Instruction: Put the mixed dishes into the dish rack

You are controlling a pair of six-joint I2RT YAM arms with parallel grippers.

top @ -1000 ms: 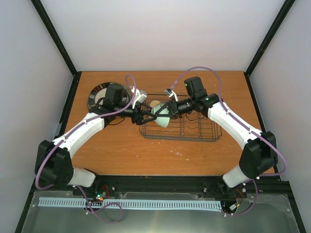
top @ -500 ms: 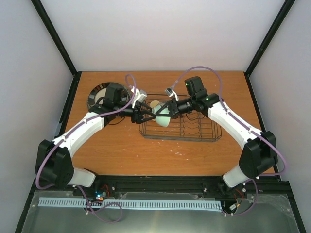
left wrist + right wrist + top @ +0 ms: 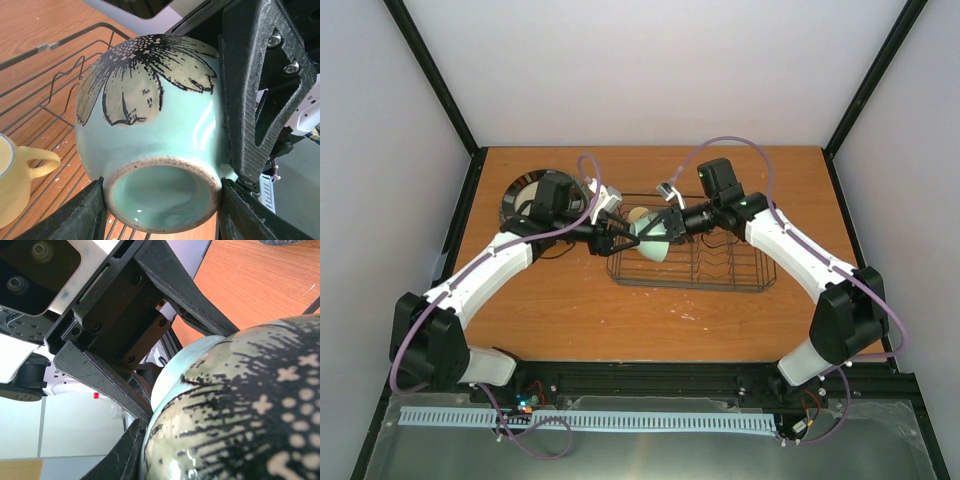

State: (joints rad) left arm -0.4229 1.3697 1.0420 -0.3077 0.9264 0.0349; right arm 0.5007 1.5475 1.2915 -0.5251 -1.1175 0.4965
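The counter (image 3: 570, 310) is orange-brown wood with a visible grain. Plain white walls (image 3: 650, 70) and black frame bars (image 3: 430, 75) close it in. On it stands the dish rack (image 3: 725, 272), a rectangle of thin black wire with low sides and upright prongs.

Over the left end of the rack the two arms meet at the pale mint-green bowl (image 3: 150, 135), which is in the air and turned on its side. It is round, glossy glazed ceramic. A large black-outlined flower with small dots is painted on its side, and its foot ring is rough, with dark specks.

The left pincer (image 3: 161, 212) grips this foot ring, one finger on each side. The right pincer (image 3: 667, 226) touches the bowl near its rim; whether it clamps, I cannot tell.

The small yellow mug (image 3: 17, 182) sits in the rack, near the bowl. A dark-rimmed plate (image 3: 523, 196) lies on the counter at the far left.
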